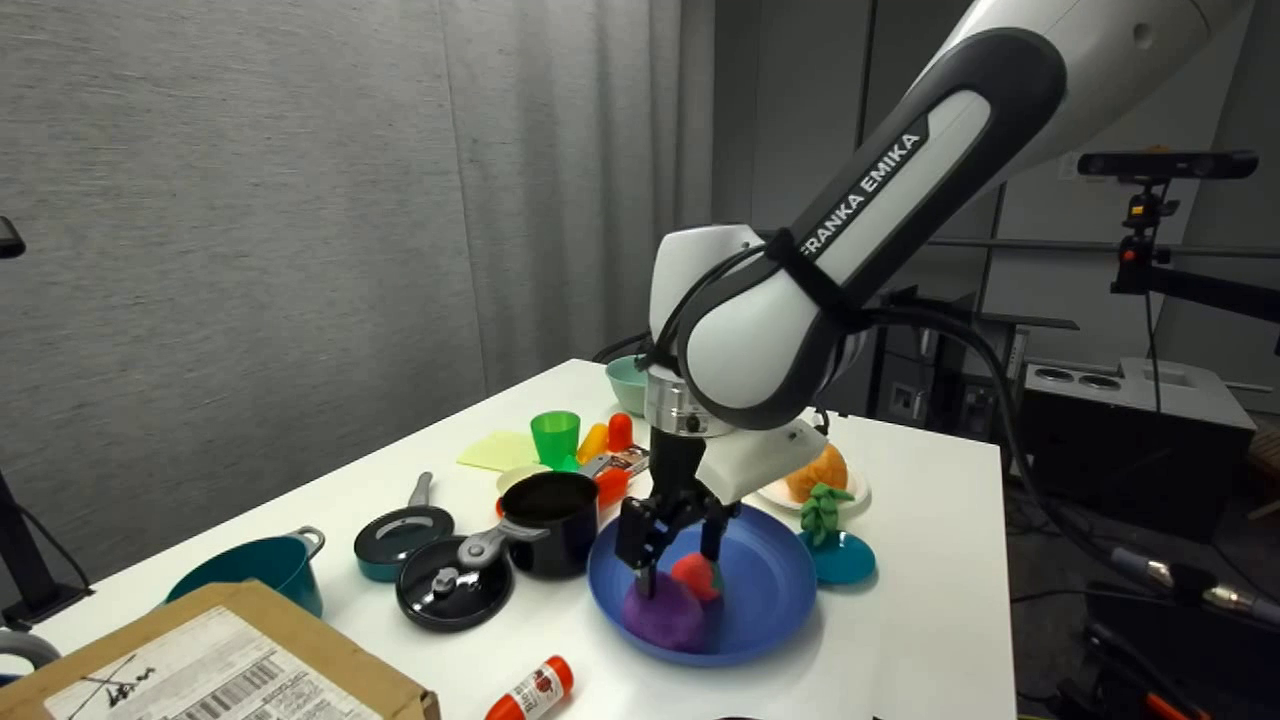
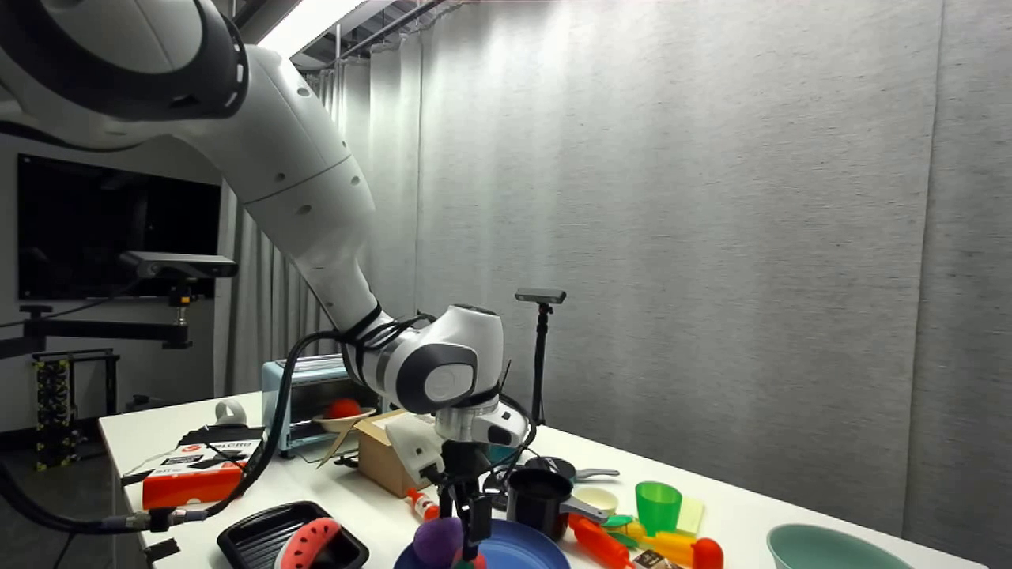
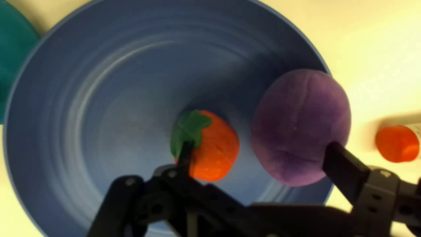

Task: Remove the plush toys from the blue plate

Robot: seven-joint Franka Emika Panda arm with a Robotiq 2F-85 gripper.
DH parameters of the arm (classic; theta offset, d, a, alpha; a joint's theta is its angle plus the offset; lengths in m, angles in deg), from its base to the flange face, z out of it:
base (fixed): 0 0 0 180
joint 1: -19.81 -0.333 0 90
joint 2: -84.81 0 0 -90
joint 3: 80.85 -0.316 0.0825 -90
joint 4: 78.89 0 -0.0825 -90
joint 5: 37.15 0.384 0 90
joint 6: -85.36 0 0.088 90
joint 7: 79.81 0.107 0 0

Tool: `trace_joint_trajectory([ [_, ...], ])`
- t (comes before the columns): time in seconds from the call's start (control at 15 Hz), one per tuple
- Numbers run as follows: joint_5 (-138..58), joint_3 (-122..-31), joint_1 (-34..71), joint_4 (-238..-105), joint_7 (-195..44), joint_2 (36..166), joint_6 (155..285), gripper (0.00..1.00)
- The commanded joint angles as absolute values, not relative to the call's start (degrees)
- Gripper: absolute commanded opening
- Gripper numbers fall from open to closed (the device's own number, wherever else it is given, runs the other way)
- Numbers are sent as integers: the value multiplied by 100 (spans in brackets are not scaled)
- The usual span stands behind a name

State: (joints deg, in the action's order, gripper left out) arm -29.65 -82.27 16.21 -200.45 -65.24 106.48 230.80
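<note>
Wide, round, dark-blue plate (image 3: 131, 98): carried two toys.
Small red plush strawberry (image 3: 215, 154): lay near its middle.
Black two-fingered gripper (image 3: 260, 148): fingers apart; probably needed shifting to straddle one toy.
Round purple plush toy (image 3: 301, 125): lay near the rim; likely wanted a gentle, centred squeeze.

In an exterior view we're peering down past a cardboard box (image 1: 230, 645), across the table (image 1: 930, 610). Facing the gray curtain (image 2: 672, 237), nearly level, we get the arm (image 2: 304, 182) slanting in from upper left in an exterior view, the blue plate (image 2: 522, 545) cut by the bottom edge. And in the wrist view we're right in tight, looking almost straight down on that plate, shared by all three!
</note>
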Motion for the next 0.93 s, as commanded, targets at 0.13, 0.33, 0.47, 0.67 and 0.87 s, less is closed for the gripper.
trace_joint_trajectory([
  [0.13, -2176, -8541, 1996, -20096, -7429, 10438, 22938, 100],
  [0.33, -1881, -8655, 2067, -20046, -7715, 10538, 22685, 100],
  [0.47, -1725, -8686, 2091, -20046, -7836, 10585, 22527, 100],
  [0.67, -1762, -8664, 2040, -20098, -7953, 10620, 22625, 74],
  [0.87, -1874, -8660, 1970, -20054, -7939, 10654, 22654, 50],
])
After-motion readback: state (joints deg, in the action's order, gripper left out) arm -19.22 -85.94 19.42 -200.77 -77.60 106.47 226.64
